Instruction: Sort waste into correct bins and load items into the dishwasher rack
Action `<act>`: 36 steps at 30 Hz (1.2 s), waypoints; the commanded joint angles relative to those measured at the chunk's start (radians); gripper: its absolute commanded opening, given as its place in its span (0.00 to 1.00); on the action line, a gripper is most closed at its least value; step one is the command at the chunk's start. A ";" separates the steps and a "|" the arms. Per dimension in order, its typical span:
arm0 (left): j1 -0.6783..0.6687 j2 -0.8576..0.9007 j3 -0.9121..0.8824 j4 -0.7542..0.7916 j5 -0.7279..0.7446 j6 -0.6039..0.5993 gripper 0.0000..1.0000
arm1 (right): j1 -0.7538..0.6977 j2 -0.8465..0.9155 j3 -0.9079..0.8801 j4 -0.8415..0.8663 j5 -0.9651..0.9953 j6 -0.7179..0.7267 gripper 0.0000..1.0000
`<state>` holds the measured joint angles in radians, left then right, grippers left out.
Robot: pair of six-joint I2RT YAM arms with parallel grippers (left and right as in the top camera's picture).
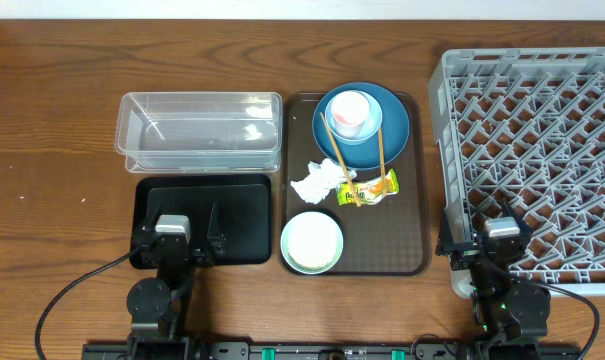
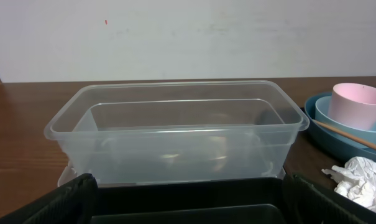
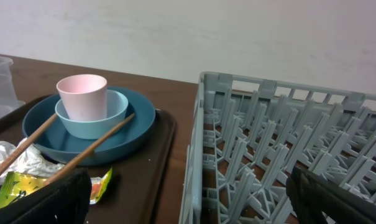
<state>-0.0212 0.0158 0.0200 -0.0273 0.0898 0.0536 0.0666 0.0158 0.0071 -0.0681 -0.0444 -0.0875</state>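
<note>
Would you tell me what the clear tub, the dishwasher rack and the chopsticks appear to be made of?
Clear tub: glossy see-through plastic, probably. Dishwasher rack: matte grey moulded plastic, judging by its lattice. Chopsticks: likely wood, pale brown and dull.

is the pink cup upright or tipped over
Upright: the pink cup stands mouth up inside the light-blue bowl on the dark-blue plate.

A dark wooden table (image 1: 62, 110) stands against a plain white wall (image 2: 188, 37).
</note>
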 commanded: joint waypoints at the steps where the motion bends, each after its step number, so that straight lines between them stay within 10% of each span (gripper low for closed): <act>1: 0.002 0.001 -0.016 -0.034 0.003 0.014 0.98 | 0.006 0.002 -0.002 -0.004 0.011 0.004 0.99; 23: 0.002 0.001 -0.016 -0.019 0.058 0.006 0.98 | 0.006 0.002 -0.002 -0.004 0.011 0.004 0.99; 36: 0.002 0.010 0.172 -0.268 0.296 -0.235 0.98 | 0.006 0.002 -0.002 -0.004 0.011 0.004 0.99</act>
<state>-0.0212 0.0193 0.1108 -0.2558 0.3367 -0.1276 0.0666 0.0170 0.0071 -0.0681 -0.0444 -0.0875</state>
